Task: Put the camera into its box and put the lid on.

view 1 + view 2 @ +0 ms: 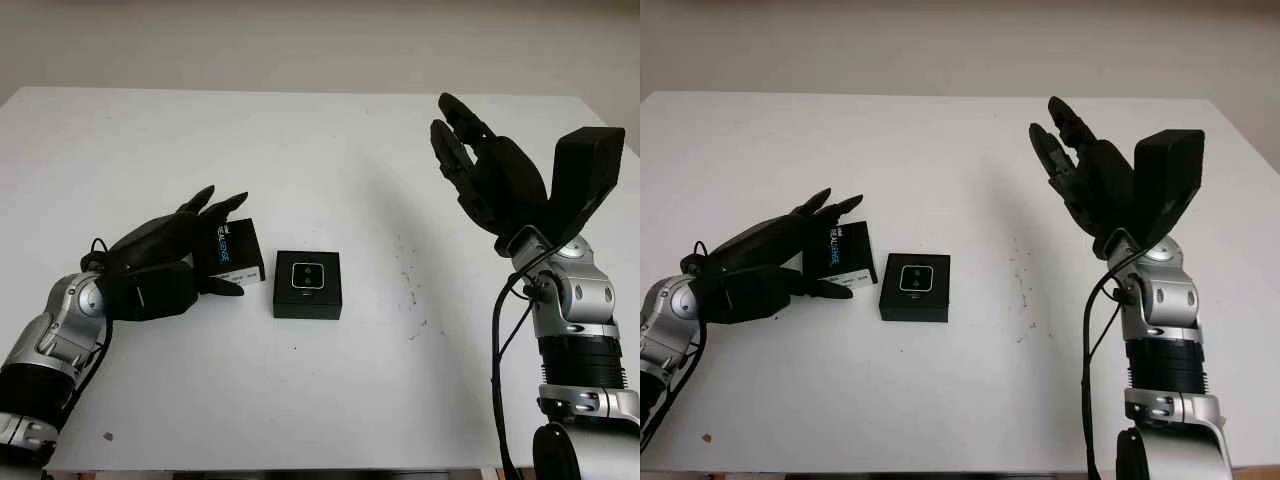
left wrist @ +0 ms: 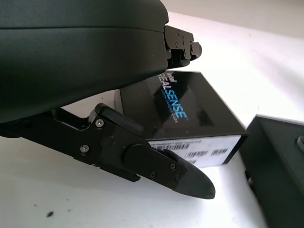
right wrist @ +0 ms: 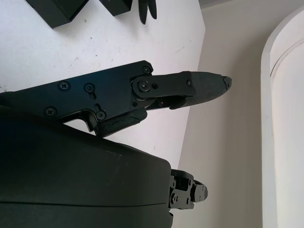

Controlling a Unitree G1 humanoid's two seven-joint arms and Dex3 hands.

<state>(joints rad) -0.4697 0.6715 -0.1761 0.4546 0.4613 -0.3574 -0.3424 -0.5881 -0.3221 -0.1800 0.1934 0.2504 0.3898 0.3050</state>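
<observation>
White desk (image 1: 320, 400) is seen carrying the open black box (image 1: 308, 284) near its middle, with the camera (image 1: 306, 276) already seated inside, and the black lid (image 1: 229, 252) just beside it on the left. The left robot hand (image 1: 190, 250) is spread open around the lid, fingers over it and thumb under its labelled edge; the right robot hand (image 1: 480, 160) is raised well apart, open, holding nothing. A slip is judged likely if the lid is lifted on a shallow grip, and a skewed lid could jam on the box rim or push the box aside.
</observation>
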